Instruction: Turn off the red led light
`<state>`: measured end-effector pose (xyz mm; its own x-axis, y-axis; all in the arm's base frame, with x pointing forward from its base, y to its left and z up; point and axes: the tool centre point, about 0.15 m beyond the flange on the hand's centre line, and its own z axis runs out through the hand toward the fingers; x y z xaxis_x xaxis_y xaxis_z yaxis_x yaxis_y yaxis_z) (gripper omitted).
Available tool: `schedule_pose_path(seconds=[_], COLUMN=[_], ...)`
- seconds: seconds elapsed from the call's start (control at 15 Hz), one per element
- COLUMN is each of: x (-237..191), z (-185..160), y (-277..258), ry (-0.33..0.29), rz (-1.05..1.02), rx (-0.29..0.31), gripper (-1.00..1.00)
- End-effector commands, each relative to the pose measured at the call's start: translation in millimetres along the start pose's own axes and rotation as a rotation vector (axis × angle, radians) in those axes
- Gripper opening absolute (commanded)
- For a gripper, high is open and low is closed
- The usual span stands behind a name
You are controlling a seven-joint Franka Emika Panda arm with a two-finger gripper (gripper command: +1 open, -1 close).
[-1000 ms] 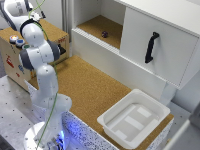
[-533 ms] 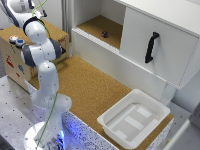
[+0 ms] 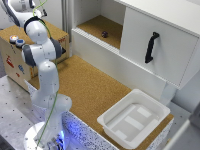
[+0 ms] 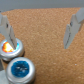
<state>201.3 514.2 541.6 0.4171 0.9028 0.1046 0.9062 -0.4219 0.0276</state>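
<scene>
The red led light [image 4: 9,48] is a small round puck with a glowing red-orange top and a pale rim, resting on a cork surface. A similar blue-topped light [image 4: 21,68] sits right beside it. My gripper [image 4: 39,43] hangs open above the cork, and one finger [image 4: 7,29] stands just over the red led light without visibly touching it. In the exterior view the red led light [image 3: 13,38] and the blue light [image 3: 20,43] lie on top of a wooden box [image 3: 15,62] at the exterior view's left. The arm's wrist hides my fingers in that view.
A cork tabletop [image 3: 90,85] runs through the middle. A white bin [image 3: 132,120] sits at its near right end. Behind stands a white cabinet with a black door handle [image 3: 151,47] and an open compartment holding a small dark object [image 3: 104,34].
The arm's upper links have shifted slightly over the wooden box. The two lights, the bin and the cabinet have not moved.
</scene>
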Motion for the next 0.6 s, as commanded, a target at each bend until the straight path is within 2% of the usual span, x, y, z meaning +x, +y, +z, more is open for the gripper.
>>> schedule_pose_path(seconds=[0.0,0.2,0.4,0.47,0.53], x=[13.5,35.6,54.9,58.4,61.1], z=[19.9,28.2,30.8,30.4,30.5], y=[-41.8,-67.8,-86.6,-90.3,-94.9], ry=[0.014,0.017,0.030,0.031,0.030], rz=[0.030,-0.007,-0.037,-0.051,-0.071], rx=[0.048,0.050,-0.012,-0.015,-0.023], gripper=[1.00,1.00,1.00,-1.00,-1.00])
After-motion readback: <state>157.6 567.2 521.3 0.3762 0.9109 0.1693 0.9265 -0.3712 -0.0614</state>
